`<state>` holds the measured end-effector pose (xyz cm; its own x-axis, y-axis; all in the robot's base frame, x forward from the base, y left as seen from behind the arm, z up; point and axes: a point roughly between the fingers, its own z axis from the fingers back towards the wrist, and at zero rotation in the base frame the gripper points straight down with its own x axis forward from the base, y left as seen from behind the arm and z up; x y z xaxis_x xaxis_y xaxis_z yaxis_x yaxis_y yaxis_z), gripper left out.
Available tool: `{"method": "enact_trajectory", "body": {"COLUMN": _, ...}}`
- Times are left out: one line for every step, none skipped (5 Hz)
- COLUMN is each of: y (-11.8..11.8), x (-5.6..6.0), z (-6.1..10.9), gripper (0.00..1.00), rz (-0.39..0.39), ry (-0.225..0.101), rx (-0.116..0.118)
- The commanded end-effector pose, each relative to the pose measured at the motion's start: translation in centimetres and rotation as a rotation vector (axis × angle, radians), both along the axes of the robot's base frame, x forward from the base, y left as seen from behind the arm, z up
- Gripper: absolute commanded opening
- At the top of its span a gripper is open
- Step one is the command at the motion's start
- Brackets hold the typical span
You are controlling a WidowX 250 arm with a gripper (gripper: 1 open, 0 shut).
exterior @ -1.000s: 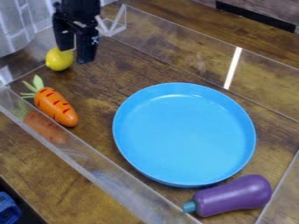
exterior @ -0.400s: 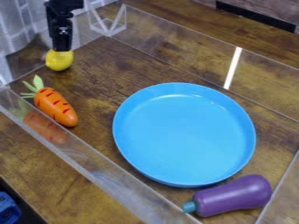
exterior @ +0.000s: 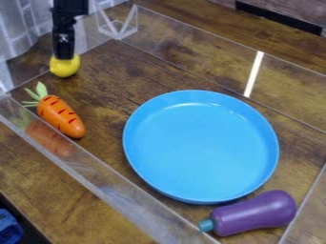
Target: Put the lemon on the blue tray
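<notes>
The small yellow lemon (exterior: 64, 67) lies on the wooden tabletop at the far left. My black gripper (exterior: 64, 50) points straight down right over it, with its fingertips just at the lemon's top. I see the gripper edge-on, so its fingers overlap; it stands open and holds nothing. The big round blue tray (exterior: 201, 145) lies in the middle of the table, well to the right of the lemon, with nothing on it.
An orange carrot (exterior: 60, 114) with a green top lies in front of the lemon, near the left wall. A purple eggplant (exterior: 253, 213) rests by the tray's near right rim. Clear acrylic walls (exterior: 90, 176) fence the work area.
The gripper has shifted left from beside the lemon to directly over it. It has rolled about its vertical axis, so its two fingers now line up edge-on. The lemon has stayed put.
</notes>
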<state>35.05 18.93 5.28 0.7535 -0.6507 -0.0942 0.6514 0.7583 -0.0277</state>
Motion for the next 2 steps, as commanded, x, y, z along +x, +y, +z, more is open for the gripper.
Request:
{"method": "enact_trajectory", "body": {"y": -0.1, "x": 1.8, "z": 1.5, "gripper": 1.0, "rz": -0.068, "ry": -0.068, "rx": 0.031}}
{"method": "enact_trajectory", "body": {"y": -0.6, "x": 2.4, "z": -0.1, "gripper": 1.0, "rz": -0.126, "ry": -0.063, "rx": 0.036}}
